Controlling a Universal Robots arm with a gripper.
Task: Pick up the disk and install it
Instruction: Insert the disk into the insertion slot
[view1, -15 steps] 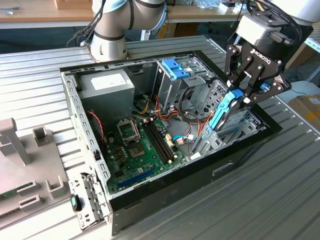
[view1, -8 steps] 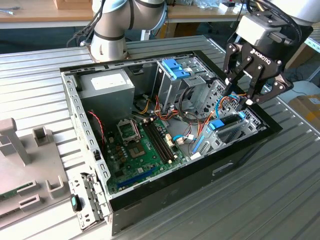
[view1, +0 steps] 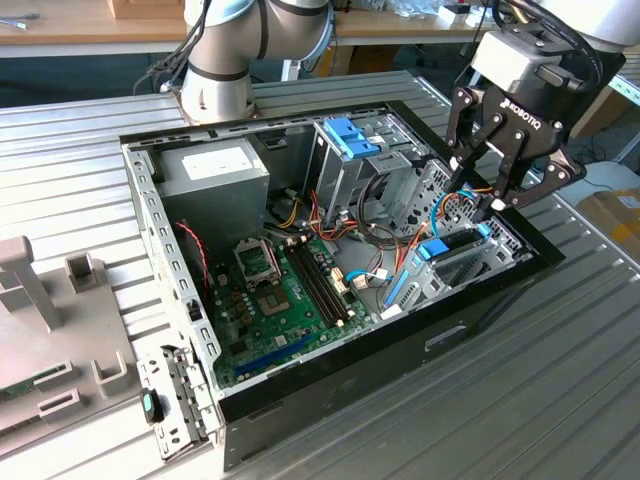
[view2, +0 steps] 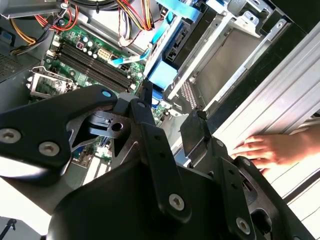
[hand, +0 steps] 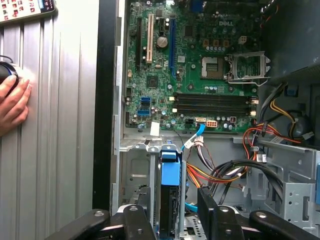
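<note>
Found the jaws partly open, with nothing gripped between them. Saw the gripper (view1: 478, 195) hanging over the corner of the computer case (view1: 350, 352) at the exterior view's right, just above the drive bay (hand: 132, 172) there. Located the disk (view1: 435, 251) inside that bay, standing on its edge close to the case's wall, with its blue carrier frame turned upward. In the first wrist view, noticed the disk (hand: 170, 187) between the two fingers (hand: 137, 222), but could not tell a light contact from a small gap. Judged the picking and the carrying as done, given the disk's place inside the case and not on the table (view1: 540, 400). Judged the installing as nearly done or perhaps done: seemed seated in the bay, yet could not confirm the full depth, nor any cable plugged into it. Noted a hand (hand: 12, 102) resting on the table beside the case's long edge, well apart from the gripper. Saw the motherboard (view1: 285, 290) uncovered in the middle of the case.
</note>
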